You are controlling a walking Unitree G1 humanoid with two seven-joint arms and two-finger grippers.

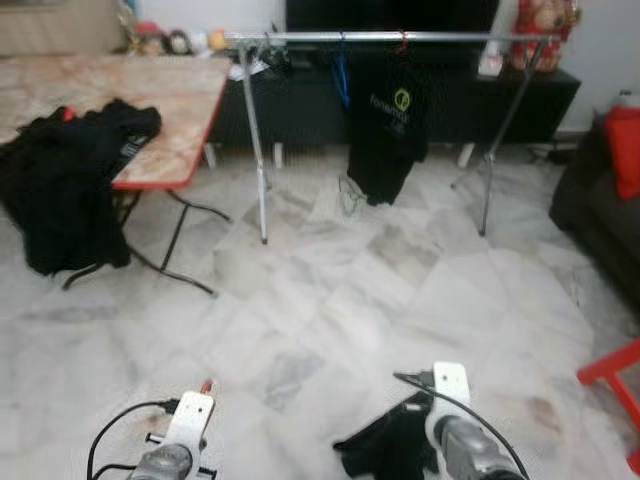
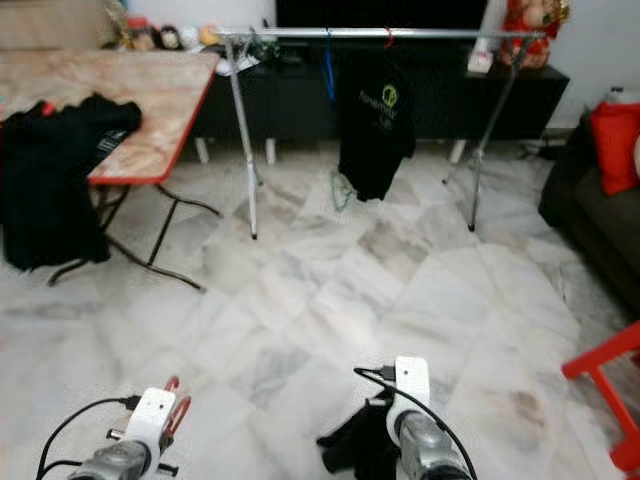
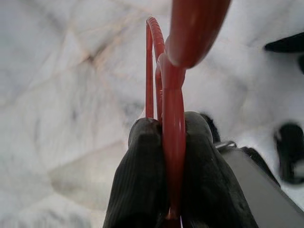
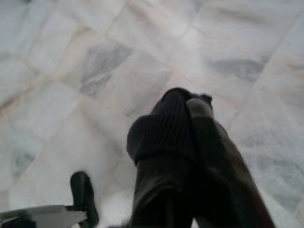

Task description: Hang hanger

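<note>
My left gripper (image 3: 169, 124) is shut on a red plastic hanger (image 3: 174, 95), whose hook curves up between the black ribbed fingers. A bit of that red hanger (image 1: 207, 385) pokes out ahead of my left arm, low over the marble floor. My right gripper (image 4: 189, 103) is shut, its fingers holding a black garment by its ribbed edge. It shows as a dark shape (image 1: 385, 445) beside my right arm. Ahead stands a silver clothes rack (image 1: 390, 37), some distance away. A black T-shirt (image 1: 388, 130) and a blue hanger (image 1: 341, 70) hang on its rail.
A folding table (image 1: 170, 110) at the left carries a heap of black clothes (image 1: 70, 170). A green hanger (image 1: 350, 195) dangles by the T-shirt's hem. A dark sofa with a red cushion (image 1: 625, 150) and a red stool (image 1: 615, 385) line the right. Open marble floor (image 1: 330, 300) lies ahead.
</note>
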